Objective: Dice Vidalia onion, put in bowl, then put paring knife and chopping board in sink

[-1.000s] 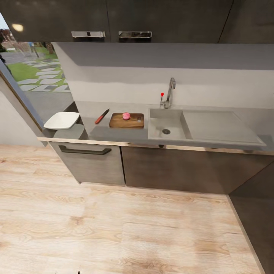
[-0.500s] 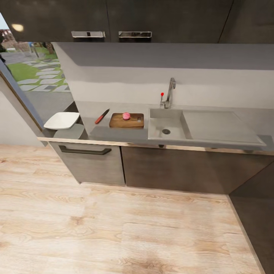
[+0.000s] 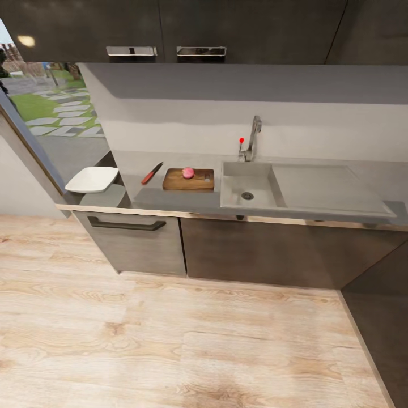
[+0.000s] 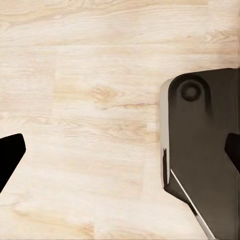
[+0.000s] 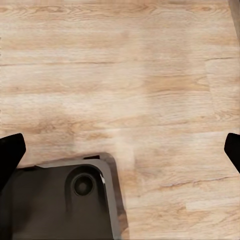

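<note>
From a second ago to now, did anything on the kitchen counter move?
No, nothing visibly changed. The Vidalia onion still sits on the chopping board, the paring knife still lies on the countertop beside the board, the bowl is still at the counter's end, and the sink looks the same.

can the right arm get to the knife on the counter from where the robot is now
Probably not. The knife lies on the counter far across bare floor, while the right pincer, open, points down at floorboards. The robot likely must drive closer.
</note>
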